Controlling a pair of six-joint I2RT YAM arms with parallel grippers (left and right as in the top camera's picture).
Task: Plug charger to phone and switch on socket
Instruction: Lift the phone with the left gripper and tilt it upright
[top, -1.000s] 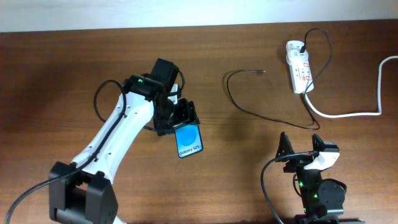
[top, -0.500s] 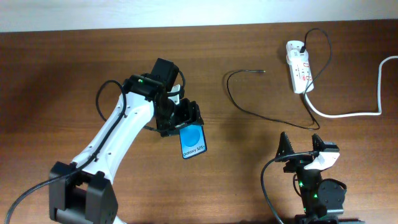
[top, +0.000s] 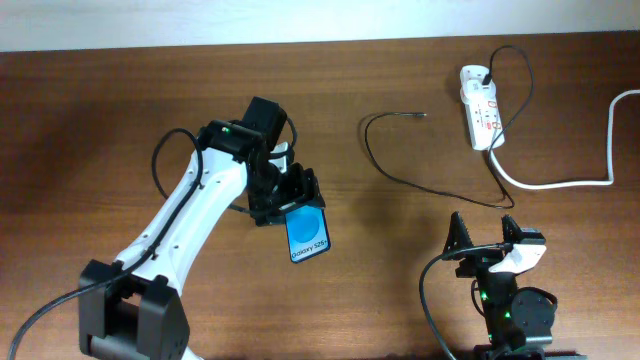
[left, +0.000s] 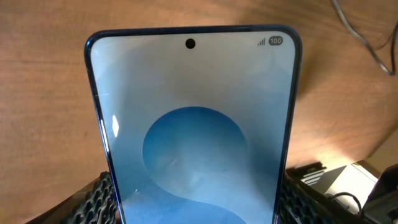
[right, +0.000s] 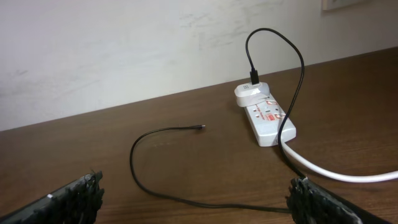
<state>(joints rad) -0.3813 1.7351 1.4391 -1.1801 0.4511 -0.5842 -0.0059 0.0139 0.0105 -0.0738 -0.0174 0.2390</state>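
The left claw (top: 288, 196) grips the phone (top: 307, 233) by its sides, near the middle of the counter (top: 100, 100), with the blue screen facing up. The right claw (top: 487, 240) stands wide open and empty near the counter's front edge, right of centre. The socket (top: 480, 120) lies by the back edge towards the right corner. The charger (top: 395, 115) is plugged into it, and its free tip rests on the wood left of the socket.
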